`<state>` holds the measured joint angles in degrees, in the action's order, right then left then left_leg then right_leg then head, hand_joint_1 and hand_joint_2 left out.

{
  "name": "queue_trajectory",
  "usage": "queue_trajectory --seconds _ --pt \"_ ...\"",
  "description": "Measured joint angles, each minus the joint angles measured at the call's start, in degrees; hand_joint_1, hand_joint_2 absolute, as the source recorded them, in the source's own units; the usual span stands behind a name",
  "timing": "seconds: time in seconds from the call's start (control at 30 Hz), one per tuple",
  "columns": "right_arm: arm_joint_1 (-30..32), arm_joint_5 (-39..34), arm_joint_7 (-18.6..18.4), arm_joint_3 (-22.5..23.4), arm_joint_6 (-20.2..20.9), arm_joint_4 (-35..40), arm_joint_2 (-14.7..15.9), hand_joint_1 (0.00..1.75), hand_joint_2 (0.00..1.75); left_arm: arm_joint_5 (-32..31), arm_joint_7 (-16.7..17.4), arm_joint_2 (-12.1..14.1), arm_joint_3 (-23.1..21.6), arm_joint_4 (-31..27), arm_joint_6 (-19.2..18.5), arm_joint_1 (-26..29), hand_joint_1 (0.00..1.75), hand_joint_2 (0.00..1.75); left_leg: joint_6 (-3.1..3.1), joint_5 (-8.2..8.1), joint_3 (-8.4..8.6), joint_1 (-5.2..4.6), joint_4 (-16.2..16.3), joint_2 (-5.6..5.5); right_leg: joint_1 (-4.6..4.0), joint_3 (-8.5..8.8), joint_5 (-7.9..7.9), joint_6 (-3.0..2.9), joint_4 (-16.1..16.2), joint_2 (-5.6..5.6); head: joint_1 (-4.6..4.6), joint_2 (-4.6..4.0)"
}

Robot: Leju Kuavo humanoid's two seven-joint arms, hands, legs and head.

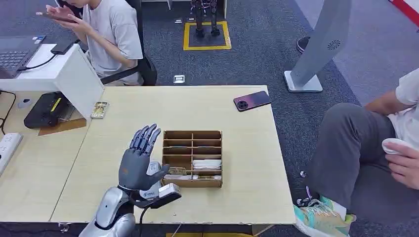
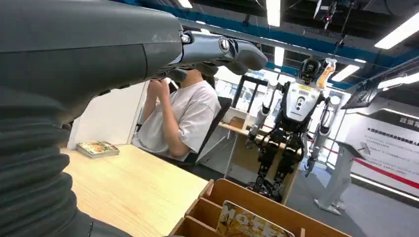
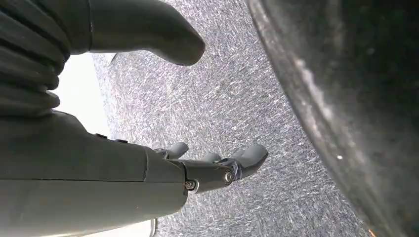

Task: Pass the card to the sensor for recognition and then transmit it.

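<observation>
A wooden divider box (image 1: pixel 192 134) stands in the middle of the light table. Cards lie in its near compartments: a white stack (image 1: pixel 206 164) and a printed card (image 1: pixel 177 171). My left hand (image 1: pixel 141 157) is raised just left of the box, fingers straight and spread, holding nothing. In the left wrist view its fingers (image 2: pixel 222 49) reach out above the box (image 2: pixel 257 200), where a printed card (image 2: pixel 252 224) stands. A white slanted stand (image 1: pixel 74 74) with a black device (image 1: pixel 47 109) under it sits at the far left. My right hand (image 3: pixel 212 168) hangs over grey carpet, fingers apart and empty.
A small stack of cards (image 1: pixel 99 109) lies beside the white stand. A dark phone (image 1: pixel 252 100) lies at the far right corner of the table. One person (image 1: pixel 111 34) sits behind the table, another (image 1: pixel 375 143) at its right side. A power strip (image 1: pixel 7 145) lies at the left.
</observation>
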<state>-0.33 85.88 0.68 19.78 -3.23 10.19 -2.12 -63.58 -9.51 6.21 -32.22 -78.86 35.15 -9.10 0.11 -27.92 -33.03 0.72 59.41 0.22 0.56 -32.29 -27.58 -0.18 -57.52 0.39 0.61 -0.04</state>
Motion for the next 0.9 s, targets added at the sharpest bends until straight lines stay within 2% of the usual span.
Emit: queue_trajectory --seconds 0.9 --pt "0.0 0.3 0.0 0.0 0.2 0.0 -0.1 0.00 1.75 0.3 -0.6 -1.1 -0.1 -0.4 -1.2 -0.2 0.00 1.75 0.00 0.00 0.01 0.00 0.0 0.00 0.00 0.00 0.00 0.00 0.0 0.01 0.00 0.00"
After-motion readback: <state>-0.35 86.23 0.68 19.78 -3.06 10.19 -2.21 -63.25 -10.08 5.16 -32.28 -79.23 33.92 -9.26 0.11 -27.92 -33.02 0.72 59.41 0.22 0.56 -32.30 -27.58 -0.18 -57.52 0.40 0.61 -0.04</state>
